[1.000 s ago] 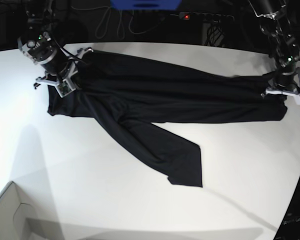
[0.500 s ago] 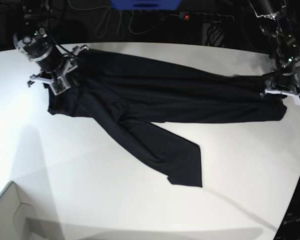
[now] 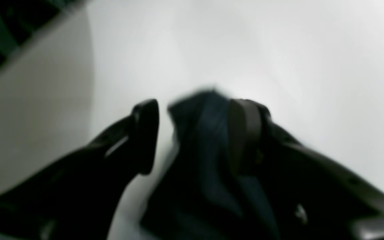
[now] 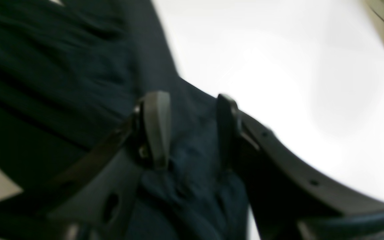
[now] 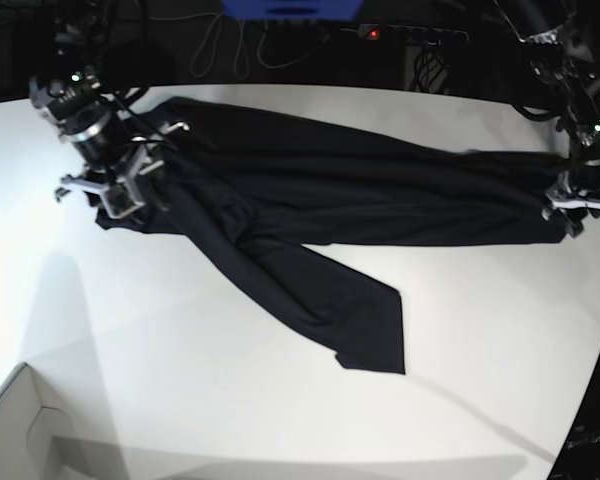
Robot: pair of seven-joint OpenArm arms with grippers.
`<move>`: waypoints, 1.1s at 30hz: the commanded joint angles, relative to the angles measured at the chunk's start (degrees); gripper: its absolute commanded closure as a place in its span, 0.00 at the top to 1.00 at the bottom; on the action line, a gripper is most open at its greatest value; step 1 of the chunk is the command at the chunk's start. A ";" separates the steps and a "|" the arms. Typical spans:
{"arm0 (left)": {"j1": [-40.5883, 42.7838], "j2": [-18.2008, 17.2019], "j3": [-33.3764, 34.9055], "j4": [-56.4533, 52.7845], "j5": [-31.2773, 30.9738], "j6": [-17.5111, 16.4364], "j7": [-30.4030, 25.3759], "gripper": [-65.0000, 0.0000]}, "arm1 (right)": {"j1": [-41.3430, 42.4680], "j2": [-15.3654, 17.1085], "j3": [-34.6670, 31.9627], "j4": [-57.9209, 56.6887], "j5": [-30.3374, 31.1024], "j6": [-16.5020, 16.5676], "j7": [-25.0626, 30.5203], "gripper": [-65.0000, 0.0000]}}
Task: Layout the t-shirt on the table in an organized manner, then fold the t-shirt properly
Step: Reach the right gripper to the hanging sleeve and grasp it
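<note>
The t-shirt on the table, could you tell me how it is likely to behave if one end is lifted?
The t-shirt looks floppy: it lies in long creases and folds on the table, so it would probably sag and drape. A flap trails toward the near side, so lifting one end would likely drag it along rather than flatten it.

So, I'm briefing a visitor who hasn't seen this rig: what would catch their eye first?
The black t-shirt, stretched in a long creased band across the far half of the white table, with one flap trailing toward the near side. At each end a gripper sits at the cloth with jaws apart: the right gripper and the left gripper.
</note>
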 commanded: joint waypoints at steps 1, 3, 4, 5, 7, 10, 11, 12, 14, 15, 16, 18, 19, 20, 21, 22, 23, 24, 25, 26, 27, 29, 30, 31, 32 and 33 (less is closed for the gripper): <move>-0.17 -0.93 -0.35 1.66 -0.26 -0.07 -1.02 0.50 | 1.80 0.21 -0.47 0.90 0.75 -0.45 1.58 0.37; -0.17 -0.93 -0.35 2.81 -0.26 -0.07 -1.02 0.50 | 4.17 -0.14 -2.05 -0.24 0.75 -0.45 1.58 0.37; 0.10 -0.84 -0.35 3.16 -0.26 -0.07 -1.02 0.50 | 5.58 -0.66 -3.02 -0.77 0.75 -0.45 1.58 0.38; 0.36 -0.84 -0.35 3.42 -0.26 -0.07 -1.02 0.50 | 7.69 -1.19 -3.81 -1.47 0.75 -0.45 1.50 0.40; 0.80 -0.58 -0.35 3.95 -0.26 -0.07 -1.02 0.50 | 11.91 -1.90 -4.95 -3.93 0.66 -0.45 -0.09 0.46; 2.82 0.22 -0.35 4.04 -0.26 -0.07 -1.02 0.50 | 20.61 -2.33 -7.59 -10.44 0.66 -0.45 -5.10 0.54; 3.70 0.30 -0.35 4.04 -0.26 -0.07 -1.02 0.50 | 23.51 -2.33 -8.56 -13.34 0.66 -0.45 -6.68 0.56; 4.67 0.30 -0.35 4.04 -0.26 -0.07 -1.02 0.50 | 26.68 -2.33 -9.61 -16.59 0.66 -0.45 -7.82 0.57; 6.16 0.39 -0.35 4.92 -0.26 -0.07 -1.02 0.50 | 32.13 -2.33 -11.19 -23.71 0.66 -0.45 -8.88 0.58; 6.95 0.48 -0.35 5.36 -0.26 -0.07 -1.02 0.50 | 34.68 -2.33 -11.90 -27.40 0.66 -0.45 -9.05 0.58; 7.66 0.83 -0.35 5.80 -0.26 -0.07 -1.02 0.50 | 37.23 -2.33 -12.78 -31.45 0.66 -0.45 -9.14 0.58; 8.98 1.27 -1.05 7.11 -0.26 -0.07 -1.02 0.50 | 40.83 -2.33 -14.71 -37.95 0.66 -0.45 -8.79 0.58; 9.85 1.80 -2.02 7.73 -0.26 -0.07 -1.02 0.50 | 42.50 -2.33 -15.41 -41.21 0.75 -0.45 -8.70 0.58; 10.12 2.59 -2.90 8.26 -0.26 -0.07 -1.02 0.50 | 43.91 -2.33 -16.21 -44.72 0.75 -0.45 -8.61 0.58; 10.29 3.20 -3.69 8.34 -0.26 -0.07 -1.02 0.50 | 45.58 -2.51 -16.91 -48.15 0.84 -0.45 -7.82 0.58; 10.38 3.56 -4.48 8.61 -0.26 -0.07 -1.02 0.50 | 46.81 -3.13 -17.08 -51.14 1.01 -0.45 -6.59 0.58; 10.47 3.91 -5.09 8.70 -0.26 -0.07 -1.02 0.50 | 47.86 -3.65 -17.17 -54.22 0.84 -0.45 -4.48 0.58; 10.47 4.00 -5.36 8.70 -0.26 -0.07 -1.02 0.50 | 48.65 -3.74 -17.17 -56.94 0.75 -0.45 -2.20 0.58; 10.56 4.00 -5.62 8.70 -0.26 -0.07 -1.02 0.50 | 49.09 -3.74 -17.17 -59.40 0.93 -0.45 0.09 0.58; 10.56 4.00 -5.89 8.61 -0.26 -0.07 -1.02 0.50 | 49.53 -3.65 -17.17 -61.43 0.93 -0.45 2.11 0.58; 10.65 4.00 -6.24 8.61 -0.26 -0.07 -1.02 0.50 | 49.62 -3.48 -17.17 -63.62 1.01 -0.45 4.22 0.58; 11.61 4.00 -6.50 8.61 -0.26 -0.07 -1.02 0.50 | 49.89 -3.48 -17.17 -66.70 0.93 -0.45 8.27 0.58; 11.79 4.00 -6.50 8.70 -0.26 -0.07 -1.02 0.50 | 50.15 -3.48 -17.17 -68.02 0.93 -0.45 9.76 0.58; 11.96 4.00 -6.68 8.70 -0.26 -0.07 -1.02 0.50 | 50.50 -3.30 -17.17 -69.43 1.01 -0.45 10.99 0.58; 11.96 4.00 -6.76 8.61 -0.26 -0.07 -1.02 0.50 | 50.59 -2.86 -17.17 -70.83 1.01 -0.45 12.22 0.58; 11.96 4.00 -6.76 8.52 -0.26 -0.07 -1.02 0.50 | 51.12 -2.77 -17.17 -72.15 1.01 -0.45 13.19 0.58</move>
